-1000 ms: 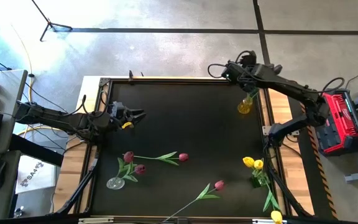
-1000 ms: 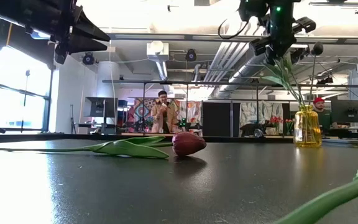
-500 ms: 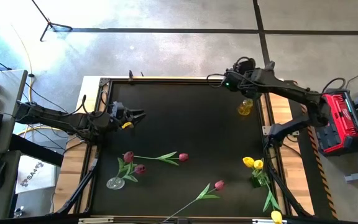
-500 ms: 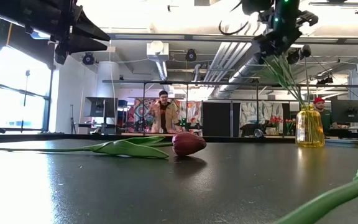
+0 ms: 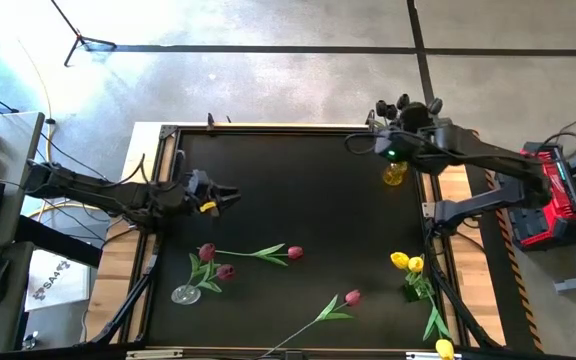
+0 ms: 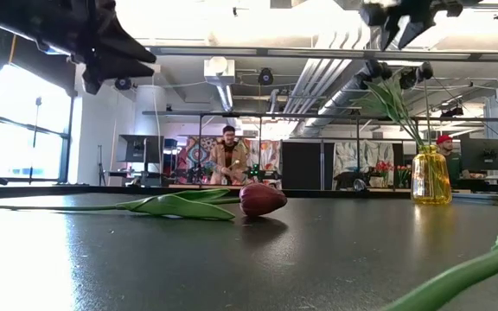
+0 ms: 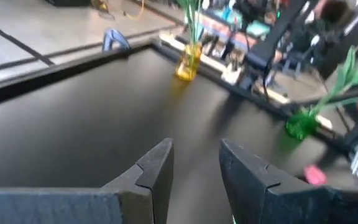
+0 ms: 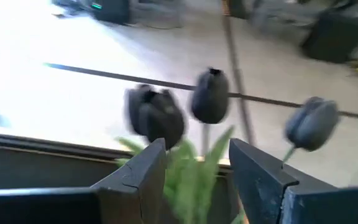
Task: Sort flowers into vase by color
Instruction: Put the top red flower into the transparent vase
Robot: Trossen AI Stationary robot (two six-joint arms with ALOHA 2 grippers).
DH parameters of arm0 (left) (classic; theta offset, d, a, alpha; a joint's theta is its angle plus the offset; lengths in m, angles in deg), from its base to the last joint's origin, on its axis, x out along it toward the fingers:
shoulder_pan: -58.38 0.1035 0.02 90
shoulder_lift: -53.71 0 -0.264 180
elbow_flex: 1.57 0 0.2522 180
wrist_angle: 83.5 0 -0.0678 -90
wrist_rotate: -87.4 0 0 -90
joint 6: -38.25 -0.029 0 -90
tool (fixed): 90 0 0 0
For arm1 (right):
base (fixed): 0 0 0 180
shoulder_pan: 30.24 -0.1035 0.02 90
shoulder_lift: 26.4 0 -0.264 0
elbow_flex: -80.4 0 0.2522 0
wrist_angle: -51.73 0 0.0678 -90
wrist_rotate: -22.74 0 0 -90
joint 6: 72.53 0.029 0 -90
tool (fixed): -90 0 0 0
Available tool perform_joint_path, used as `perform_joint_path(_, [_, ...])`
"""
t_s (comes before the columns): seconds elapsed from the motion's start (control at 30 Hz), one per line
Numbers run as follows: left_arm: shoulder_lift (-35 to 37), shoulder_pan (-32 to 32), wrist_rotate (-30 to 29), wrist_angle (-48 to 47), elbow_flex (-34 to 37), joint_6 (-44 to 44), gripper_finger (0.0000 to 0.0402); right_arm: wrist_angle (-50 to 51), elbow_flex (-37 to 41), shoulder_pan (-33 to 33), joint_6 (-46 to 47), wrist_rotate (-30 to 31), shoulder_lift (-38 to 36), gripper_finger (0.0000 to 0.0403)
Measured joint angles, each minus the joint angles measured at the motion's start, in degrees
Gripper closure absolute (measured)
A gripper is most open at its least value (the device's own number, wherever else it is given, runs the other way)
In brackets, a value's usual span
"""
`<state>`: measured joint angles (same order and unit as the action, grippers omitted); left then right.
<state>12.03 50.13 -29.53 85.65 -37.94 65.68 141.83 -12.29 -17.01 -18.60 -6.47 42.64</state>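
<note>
Four near-black tulips [image 8: 210, 94] stand with their stems in the yellow vase [image 5: 395, 174] at the table's far right; in the low view their heads [image 6: 405, 76] lean left over the vase [image 6: 430, 177]. My right gripper [image 5: 393, 128] is open just above those heads [image 6: 400, 17] and touches nothing. My left gripper [image 5: 223, 193] hovers open over the table's left side with nothing between its fingers [image 7: 194, 171]. Two pink tulips [image 5: 206, 252] stand in a clear vase [image 5: 185, 294], and two yellow tulips [image 5: 406, 262] stand in a green vase [image 5: 413, 292].
A pink tulip [image 5: 295, 253] lies mid-table with its stem toward the left. Another pink tulip [image 5: 352, 297] lies near the front edge. A yellow tulip [image 5: 445, 348] lies at the near right corner. A person [image 6: 228, 155] stands in the room beyond.
My right gripper has opened and let go of a near-black tulip, then risen and drawn back toward the table's right edge. The tulip now stands in the yellow vase beside the other three. My left gripper has shifted slightly toward the near edge.
</note>
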Motion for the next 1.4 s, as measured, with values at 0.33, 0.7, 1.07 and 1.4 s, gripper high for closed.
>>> perform_joint_path(0.33, [-12.1, 1.1, 9.8, -0.6, -5.4, -4.6, 0.0284, -20.3, 0.0, -8.9, -9.8, -9.4, -7.8, 0.0235])
perform_joint_path(0.7, [-24.2, 3.2, 24.0, -1.1, -7.6, -6.5, 0.0284, -32.2, 0.0, -16.0, -15.9, -17.7, -7.2, 0.0235])
perform_joint_path(1.07, [-35.7, -3.0, 24.5, 0.8, -7.6, -5.8, 0.0282, -32.0, 0.0, -19.0, -13.8, -19.4, -4.7, 0.0235])
perform_joint_path(1.4, [-42.9, -6.5, 25.1, 1.3, -7.6, -4.3, 0.0234, -32.0, 0.0, -21.2, -13.3, -19.4, -4.4, 0.0235])
